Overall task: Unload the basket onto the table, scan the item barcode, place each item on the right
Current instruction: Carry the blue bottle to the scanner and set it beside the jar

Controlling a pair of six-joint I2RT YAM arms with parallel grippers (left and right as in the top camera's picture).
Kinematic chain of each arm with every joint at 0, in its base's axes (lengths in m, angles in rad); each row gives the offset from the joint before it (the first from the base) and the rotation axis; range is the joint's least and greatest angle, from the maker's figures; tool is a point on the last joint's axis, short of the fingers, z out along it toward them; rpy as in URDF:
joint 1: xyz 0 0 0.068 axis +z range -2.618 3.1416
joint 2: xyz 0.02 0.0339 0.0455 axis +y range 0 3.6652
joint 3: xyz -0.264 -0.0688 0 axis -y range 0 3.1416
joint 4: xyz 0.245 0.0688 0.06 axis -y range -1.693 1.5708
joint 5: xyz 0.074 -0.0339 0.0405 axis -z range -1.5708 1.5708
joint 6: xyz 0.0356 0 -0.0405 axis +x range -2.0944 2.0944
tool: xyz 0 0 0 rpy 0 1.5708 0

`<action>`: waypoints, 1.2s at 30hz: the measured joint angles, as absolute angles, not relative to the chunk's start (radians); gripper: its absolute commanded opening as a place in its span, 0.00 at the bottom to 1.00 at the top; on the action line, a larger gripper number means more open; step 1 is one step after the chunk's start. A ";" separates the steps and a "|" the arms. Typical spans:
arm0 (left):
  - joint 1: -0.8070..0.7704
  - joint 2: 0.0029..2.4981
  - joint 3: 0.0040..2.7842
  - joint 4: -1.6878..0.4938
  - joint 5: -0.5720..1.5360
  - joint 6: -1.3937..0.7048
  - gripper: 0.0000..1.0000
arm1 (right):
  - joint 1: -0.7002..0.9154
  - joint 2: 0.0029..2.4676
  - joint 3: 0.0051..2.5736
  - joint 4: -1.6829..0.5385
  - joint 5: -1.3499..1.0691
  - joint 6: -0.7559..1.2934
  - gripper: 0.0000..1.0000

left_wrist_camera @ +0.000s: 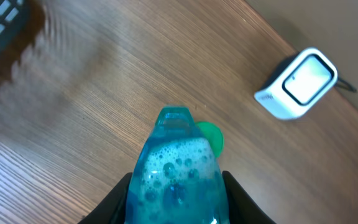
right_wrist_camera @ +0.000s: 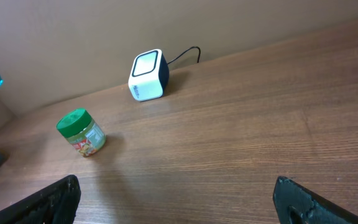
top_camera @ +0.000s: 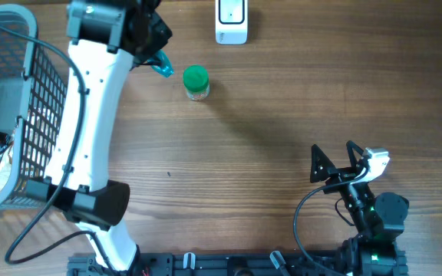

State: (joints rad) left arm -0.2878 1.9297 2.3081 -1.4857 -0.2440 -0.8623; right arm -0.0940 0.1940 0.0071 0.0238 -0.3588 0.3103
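Observation:
My left gripper (left_wrist_camera: pixel 176 178) is shut on a translucent blue bottle (left_wrist_camera: pixel 178 162) full of bubbly liquid, held above the table at the back left. From overhead only the bottle's tip (top_camera: pixel 162 66) shows past the arm. No barcode shows on it. The white box scanner (top_camera: pixel 231 23) stands at the table's far edge, to the right of the bottle, and its window (left_wrist_camera: pixel 306 78) faces up in the left wrist view. My right gripper (top_camera: pixel 331 147) rests near the front right, open, with nothing between its fingers (right_wrist_camera: pixel 55 198).
A small jar with a green lid (top_camera: pixel 196 81) stands just right of the held bottle, in front of the scanner; the right wrist view shows the jar (right_wrist_camera: pixel 81 132) too. A wire basket (top_camera: pixel 21 115) with several items fills the left edge.

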 measured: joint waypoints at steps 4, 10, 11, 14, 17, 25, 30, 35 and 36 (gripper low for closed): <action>-0.313 2.016 2.308 -1.487 -0.314 -1.031 0.22 | -0.094 0.204 0.007 0.024 -0.359 0.310 1.00; -0.313 2.144 2.308 -1.519 -0.348 -1.224 0.24 | -0.094 0.253 0.007 0.024 -0.358 0.310 1.00; -0.313 2.148 2.308 -1.517 -0.356 -1.250 0.24 | -0.094 0.253 0.007 0.024 -0.358 0.310 1.00; -0.313 2.160 2.308 -1.515 -0.396 -1.346 0.25 | -0.094 0.255 0.007 0.024 -0.358 0.310 1.00; -0.313 2.178 2.308 -1.515 -0.419 -1.429 0.31 | -0.094 0.255 0.007 0.024 -0.358 0.310 1.00; -0.294 2.308 2.308 -1.496 -0.410 -1.509 0.31 | -0.094 0.255 0.007 0.024 -0.357 0.310 1.00; -0.266 2.341 2.308 -1.483 -0.366 -1.533 0.33 | -0.094 0.255 0.007 0.024 -0.357 0.310 1.00; -0.266 2.348 2.308 -1.466 -0.323 -1.589 0.35 | -0.094 0.256 0.007 0.024 -0.357 0.310 1.00; -0.266 2.349 2.308 -1.466 -0.318 -1.600 0.35 | -0.094 0.257 0.007 0.024 -0.357 0.310 1.00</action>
